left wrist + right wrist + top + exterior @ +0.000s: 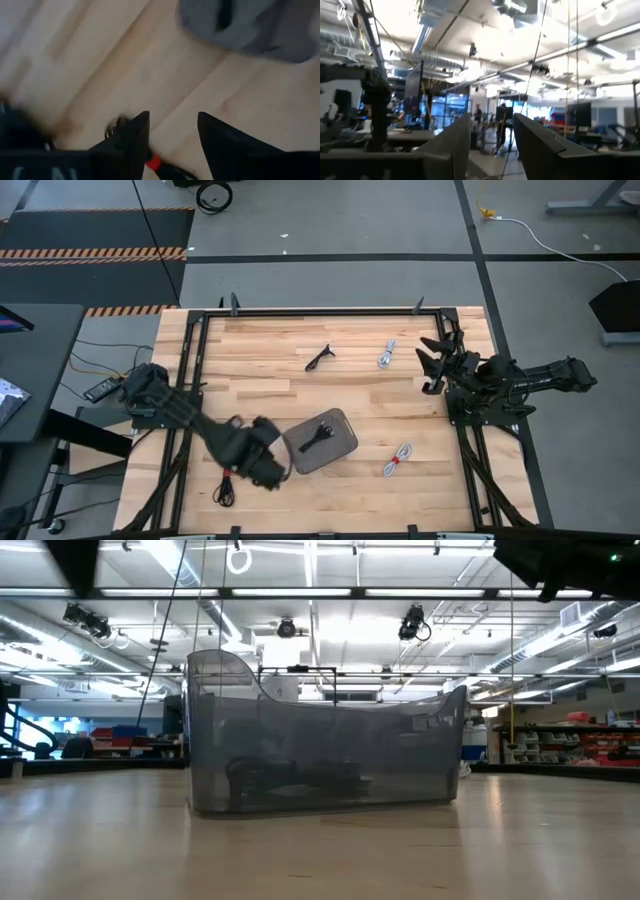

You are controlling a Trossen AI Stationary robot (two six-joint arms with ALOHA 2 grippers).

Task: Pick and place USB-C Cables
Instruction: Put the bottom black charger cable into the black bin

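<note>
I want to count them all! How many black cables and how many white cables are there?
Black coiled USB-C cables: 3
White/grey coiled USB-C cables: 2
Total: 5

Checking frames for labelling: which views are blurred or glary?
Left wrist view: motion-smeared, tray and black cable soft. Low view: bright ceiling lights behind the translucent tray. Right wrist view: hazy, overexposed ceiling. High view: evenly lit, sharp.
</note>
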